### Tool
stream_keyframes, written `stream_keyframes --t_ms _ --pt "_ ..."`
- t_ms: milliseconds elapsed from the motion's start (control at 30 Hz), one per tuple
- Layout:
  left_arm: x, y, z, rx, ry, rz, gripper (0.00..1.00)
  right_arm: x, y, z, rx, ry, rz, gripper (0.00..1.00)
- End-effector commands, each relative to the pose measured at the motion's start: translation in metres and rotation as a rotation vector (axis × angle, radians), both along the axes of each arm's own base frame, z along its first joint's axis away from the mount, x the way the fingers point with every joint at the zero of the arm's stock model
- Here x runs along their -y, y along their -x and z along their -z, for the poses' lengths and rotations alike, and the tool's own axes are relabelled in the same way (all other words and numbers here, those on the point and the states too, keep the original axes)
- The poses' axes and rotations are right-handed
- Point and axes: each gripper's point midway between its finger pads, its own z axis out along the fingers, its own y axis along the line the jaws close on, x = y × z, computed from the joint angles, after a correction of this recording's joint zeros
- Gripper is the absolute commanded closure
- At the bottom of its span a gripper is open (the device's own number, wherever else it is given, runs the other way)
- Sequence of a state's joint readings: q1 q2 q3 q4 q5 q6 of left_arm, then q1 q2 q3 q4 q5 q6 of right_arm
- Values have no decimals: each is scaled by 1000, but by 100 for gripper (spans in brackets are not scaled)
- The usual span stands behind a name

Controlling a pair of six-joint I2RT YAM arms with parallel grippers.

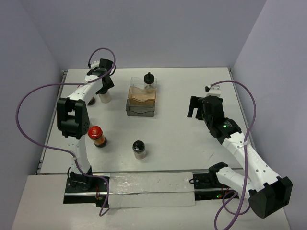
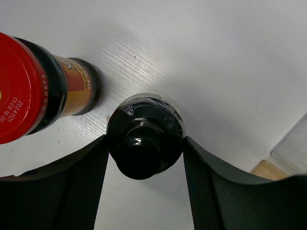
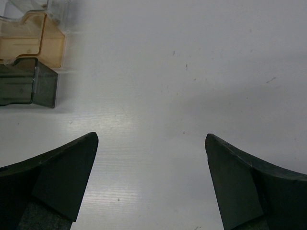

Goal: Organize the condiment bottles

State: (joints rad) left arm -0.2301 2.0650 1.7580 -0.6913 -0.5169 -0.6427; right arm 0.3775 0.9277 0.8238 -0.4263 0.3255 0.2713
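Pincer of left arm (image 2: 146, 139) is clamped on small black-capped glass bottle w/ pale contents (image 2: 144, 120), fingers touching both its sides. Bottle is upright at far-left of white counter (image 1: 192, 153). Red-capped bottle w/ dark orange-brown contents (image 2: 33, 81) stands just beside it. 2nd red-capped bottle (image 1: 97, 135) & another black-capped bottle (image 1: 139, 148) stand nearer the bases, apart. Third black-capped bottle (image 1: 149, 80) is in far end of clear rectangular plastic tray (image 1: 141, 110). Right pincer (image 3: 151, 139) is wide open, holding nothing, above counter.

The top camera looks down on the whole bench (image 1: 182, 143) from behind. Wrist cameras look down, close. Left and top share a bottle (image 2: 144, 132); right and top, the tray (image 3: 41, 50).
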Motion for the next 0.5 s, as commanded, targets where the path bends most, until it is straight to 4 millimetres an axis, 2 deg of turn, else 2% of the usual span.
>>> stream_keyframes --t_ms 0,67,167,333,467 --pt "0 -11 0 25 18 -2 38 -2 -4 -3 17 2 3 0" --pt "0 -12 -4 38 20 4 50 -3 -5 -1 11 2 -1 0" --pt "0 -12 -11 47 16 13 62 -4 -4 1 7 -2 -9 0" --pt "0 -10 -28 66 11 30 88 -6 -5 1 11 -7 -16 0" --pt "8 -10 -63 117 -1 85 90 -6 -5 -1 13 -7 -14 0"
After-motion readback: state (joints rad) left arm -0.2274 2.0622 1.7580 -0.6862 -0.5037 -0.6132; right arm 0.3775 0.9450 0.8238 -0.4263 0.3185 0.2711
